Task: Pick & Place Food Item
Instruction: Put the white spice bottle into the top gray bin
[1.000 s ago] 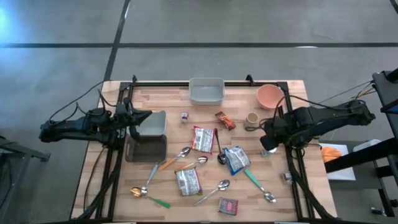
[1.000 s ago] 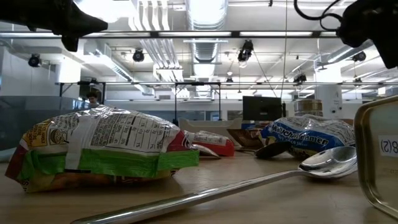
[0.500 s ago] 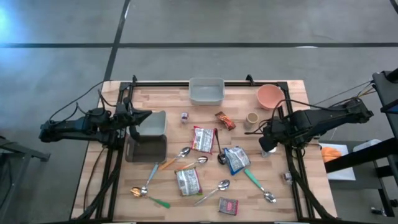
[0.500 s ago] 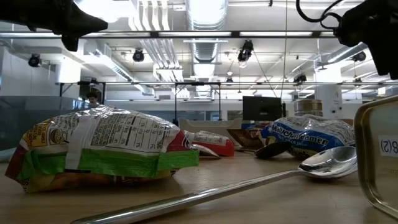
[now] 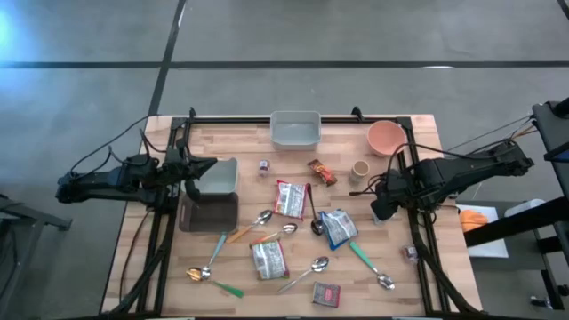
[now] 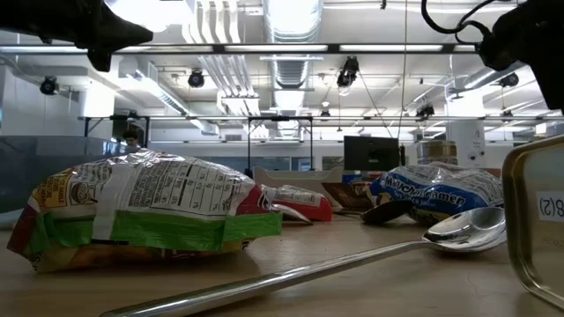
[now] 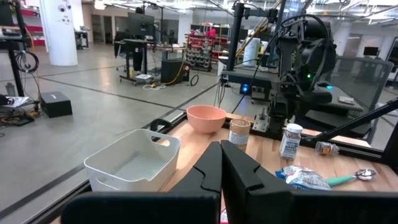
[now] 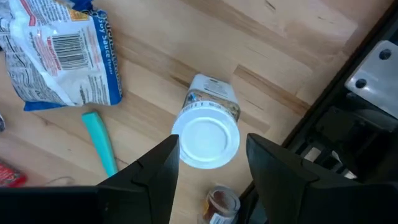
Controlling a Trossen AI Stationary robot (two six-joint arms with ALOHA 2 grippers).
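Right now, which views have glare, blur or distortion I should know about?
Low view: ceiling lights blow out at the top; the spoon and the green-banded snack bag loom large, and the nearest stretch of the spoon's handle is soft. High view: a bright flare at the upper left corner. Right wrist view: the white-lidded jar is sharp, while the right gripper's fingers are dark and blurred.
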